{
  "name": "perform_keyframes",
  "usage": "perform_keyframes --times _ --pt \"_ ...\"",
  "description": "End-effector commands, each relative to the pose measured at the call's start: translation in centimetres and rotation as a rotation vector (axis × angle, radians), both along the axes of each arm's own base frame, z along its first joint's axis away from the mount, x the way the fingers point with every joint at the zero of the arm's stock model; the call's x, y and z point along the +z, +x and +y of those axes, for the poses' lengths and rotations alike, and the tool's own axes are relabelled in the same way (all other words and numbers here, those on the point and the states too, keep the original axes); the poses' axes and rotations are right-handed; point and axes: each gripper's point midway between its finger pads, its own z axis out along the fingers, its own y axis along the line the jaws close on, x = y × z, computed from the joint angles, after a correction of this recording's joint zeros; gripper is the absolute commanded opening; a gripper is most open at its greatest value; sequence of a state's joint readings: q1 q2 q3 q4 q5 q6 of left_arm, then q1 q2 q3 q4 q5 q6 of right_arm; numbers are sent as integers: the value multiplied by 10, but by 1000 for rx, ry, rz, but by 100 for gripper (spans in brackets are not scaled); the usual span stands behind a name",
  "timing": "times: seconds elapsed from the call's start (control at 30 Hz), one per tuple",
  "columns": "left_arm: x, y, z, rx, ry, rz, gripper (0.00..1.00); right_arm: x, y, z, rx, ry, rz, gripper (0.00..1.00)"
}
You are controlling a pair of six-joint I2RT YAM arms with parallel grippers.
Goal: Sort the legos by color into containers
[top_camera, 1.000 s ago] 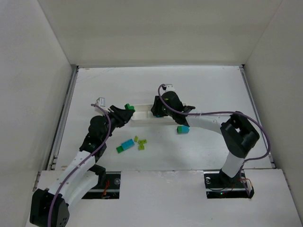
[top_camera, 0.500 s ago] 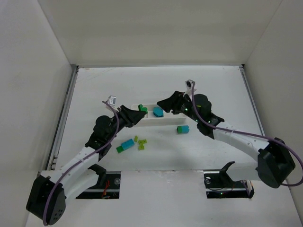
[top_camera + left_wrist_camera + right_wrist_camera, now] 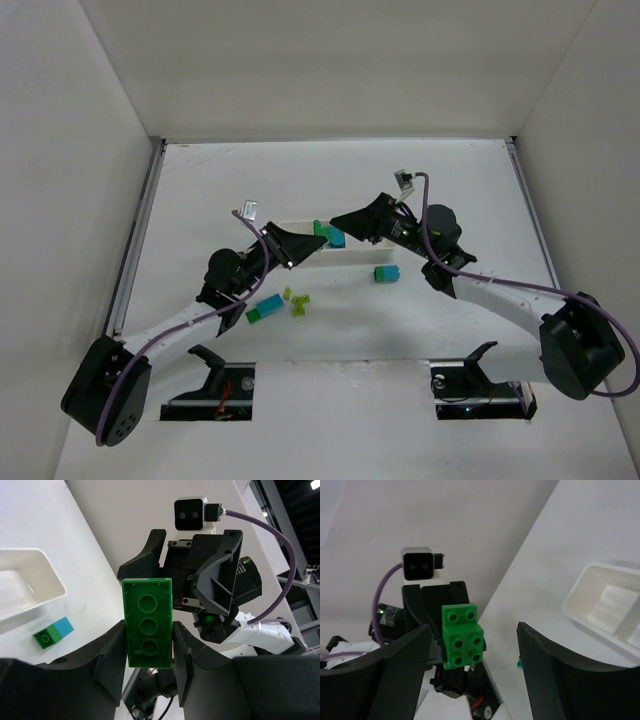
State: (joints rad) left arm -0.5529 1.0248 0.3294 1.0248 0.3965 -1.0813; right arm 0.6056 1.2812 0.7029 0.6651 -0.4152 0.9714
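Sorting looks barely begun. On the table at seven o'clock from the tray lie a cyan-and-green piece and, just beside it, pale yellow-green bits, all unsorted. The left gripper is clamped on a green brick, held above the tray. A cyan brick appears to sit in the tray; which compartment, I cannot tell. The right gripper has its jaws apart and is empty. At five o'clock a cyan-green brick waits on the table.

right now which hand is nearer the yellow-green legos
Left. The left hand, gripping a green brick, hangs just beyond the yellow-green legos; the right hand is farther back and right.
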Motion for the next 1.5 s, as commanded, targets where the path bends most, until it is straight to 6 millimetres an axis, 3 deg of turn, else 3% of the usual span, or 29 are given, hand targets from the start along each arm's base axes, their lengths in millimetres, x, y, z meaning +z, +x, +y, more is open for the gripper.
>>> perform_keyframes --times 0.0,0.33,1.0,1.27,1.4,1.47 --pt "34 -14 1 -46 -112 -98 16 40 -21 1 67 114 -112 75" --pt "39 -19 -4 -65 -127 -100 17 30 -26 12 102 112 -74 74" --pt "38 -18 -11 -83 -123 -89 19 24 -29 20 131 122 -41 43" --pt "38 -18 -10 -80 -124 -91 19 22 -33 22 171 161 -20 50" --pt "40 -18 -10 -78 -132 -99 19 22 -34 23 184 176 -13 49" --pt "40 -19 -10 -79 -132 -99 20 23 -35 22 181 181 -13 42"
